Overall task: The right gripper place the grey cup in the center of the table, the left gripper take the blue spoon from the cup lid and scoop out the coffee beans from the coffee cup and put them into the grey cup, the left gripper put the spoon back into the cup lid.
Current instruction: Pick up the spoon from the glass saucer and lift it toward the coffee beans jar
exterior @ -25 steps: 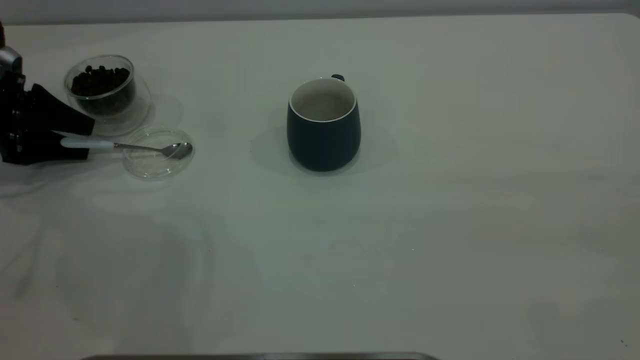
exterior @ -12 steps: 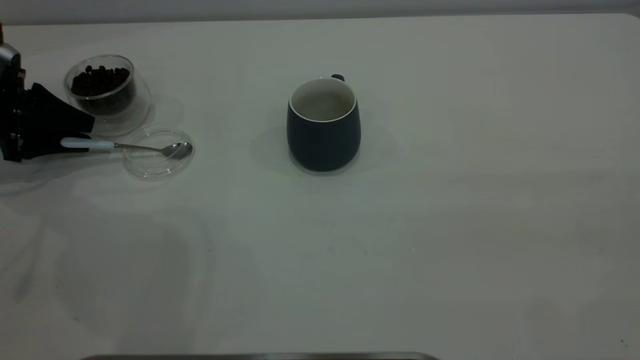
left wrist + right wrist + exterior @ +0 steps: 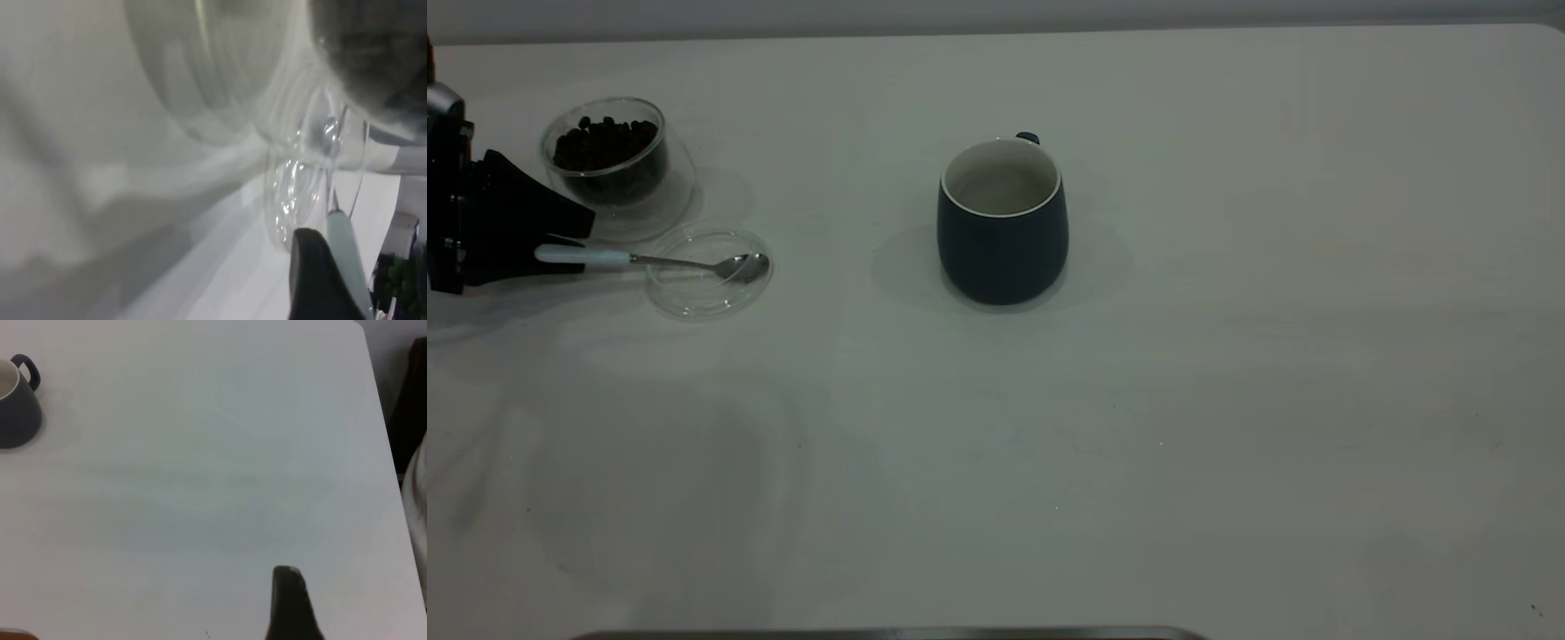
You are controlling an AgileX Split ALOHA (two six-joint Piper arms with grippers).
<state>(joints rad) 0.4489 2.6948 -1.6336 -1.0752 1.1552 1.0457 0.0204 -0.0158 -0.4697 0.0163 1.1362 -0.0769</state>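
Observation:
The grey cup [image 3: 1002, 233] stands upright mid-table, white inside; it also shows in the right wrist view [image 3: 15, 403]. The coffee cup [image 3: 615, 160], clear glass, holds coffee beans [image 3: 605, 142] at the far left. In front of it lies the cup lid [image 3: 708, 271], with the blue spoon [image 3: 649, 260] resting bowl-down in it and its pale handle [image 3: 348, 257] pointing left. My left gripper [image 3: 560, 253] is part open around that handle near its end. My right gripper [image 3: 291, 600] hangs over bare table, far from the grey cup.
The table [image 3: 1138, 427] is plain off-white, with its rounded corner [image 3: 357, 328] near the right arm. A dark metal edge [image 3: 889, 634] runs along the front.
The left gripper's fingers have drawn closer together around the spoon handle. The spoon, lid and both cups have not moved.

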